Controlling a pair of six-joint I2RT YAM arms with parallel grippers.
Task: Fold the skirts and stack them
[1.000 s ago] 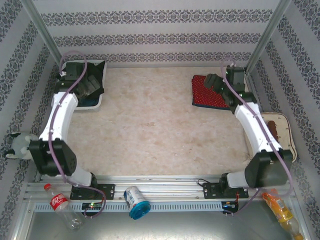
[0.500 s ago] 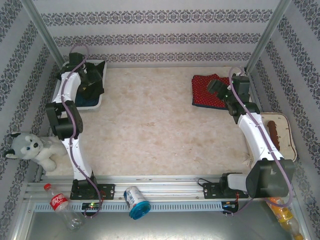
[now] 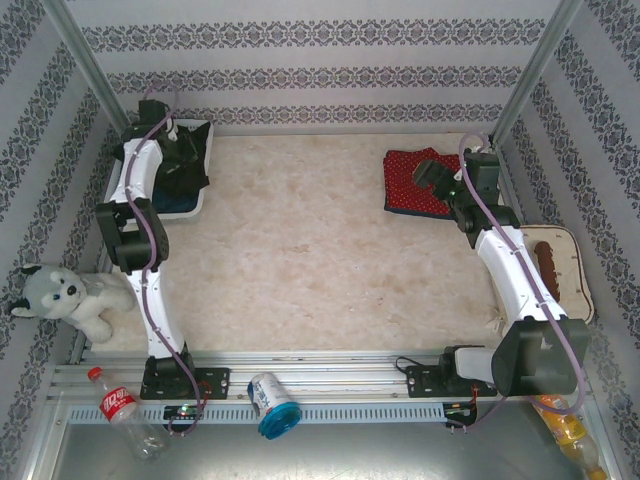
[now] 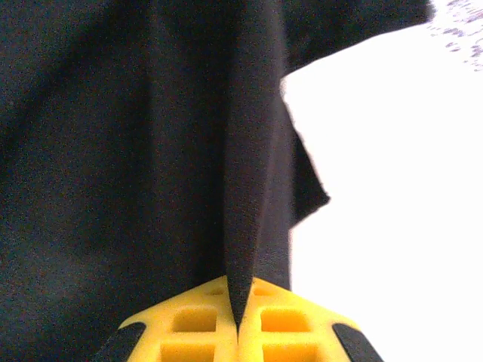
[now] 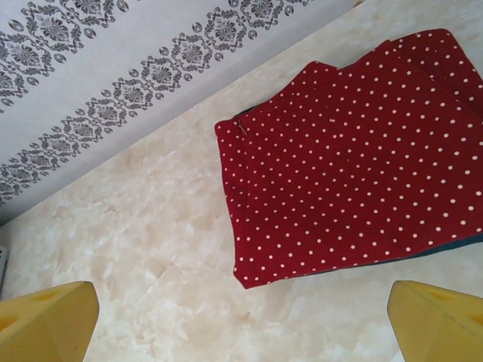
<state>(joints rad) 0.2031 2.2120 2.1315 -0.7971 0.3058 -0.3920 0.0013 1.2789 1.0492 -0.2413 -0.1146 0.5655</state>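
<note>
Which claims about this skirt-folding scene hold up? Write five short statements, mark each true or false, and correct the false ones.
1. The left claw is shut on a fold of the black skirt. True.
2. The right claw grips the red polka-dot skirt. False: its jaws stand open over the table beside that skirt, holding nothing.
3. The red polka-dot skirt lies flat at the table's far right. True.
4. The white basket stands at the table's far right corner. False: it stands at the far left corner, where the left arm reaches.
5. A plush dog lies by the table's left edge. True.
</note>
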